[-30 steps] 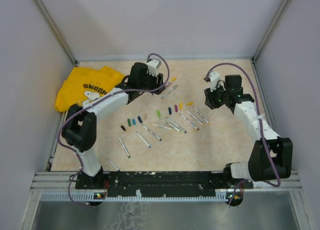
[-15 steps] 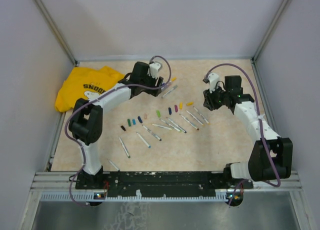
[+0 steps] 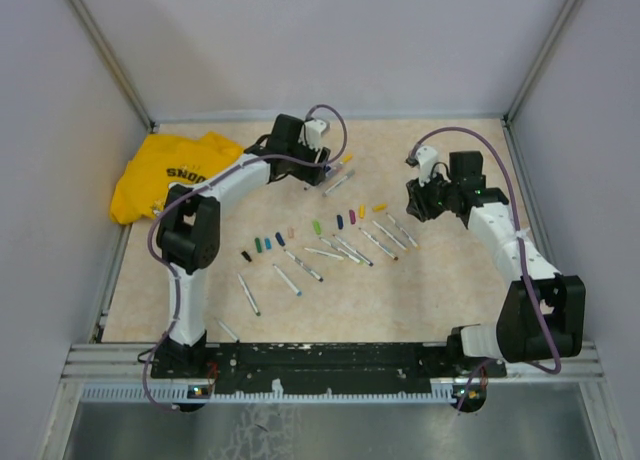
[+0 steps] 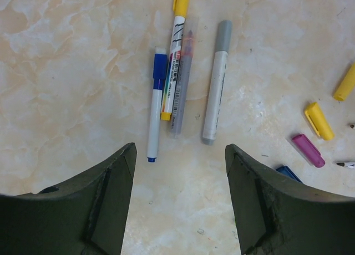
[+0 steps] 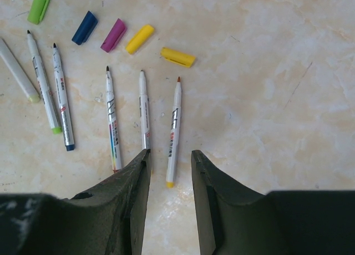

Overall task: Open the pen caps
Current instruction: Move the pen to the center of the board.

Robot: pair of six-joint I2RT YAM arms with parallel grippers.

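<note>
Far left: yellow shirt (image 3: 165, 175), not part of the job. The left arm (image 3: 235, 185) reaches to the far middle of the table (image 3: 450, 300). The left jaws are wide open and empty, hanging over a bunch of pens (image 4: 215, 100) that lie side by side. Left to right in the wrist view there is one with a blue cap (image 4: 160, 66), then one with a yellow cap (image 4: 181, 0) close against it. A greyish pen (image 4: 181, 83) is pressed to the yellow one, and I cannot tell if it is capped. Last is one with a grey cap (image 4: 223, 36), lying a little apart. These caps look like the ones left to pull. The loose caps (image 3: 340, 221) lie in a ragged row across mid-table, with bare pens (image 3: 300, 265) just near of them. The right jaws hover over the right end of that row, narrowly parted, with nothing between them. Judgement: the step in hand is the left arm's pick of a capped pen. The grey-capped one looks the best target, since it is clear of its neighbours. The jaws already sit across the barrels, but the arm must move forward and to the right as it comes down to close on the white barrel well below the cap. That leaves the cap free for the right jaws, which should pull along the pen's axis, not sideways. Risk: a jaw nudging the bunched pens and rolling them.
</note>
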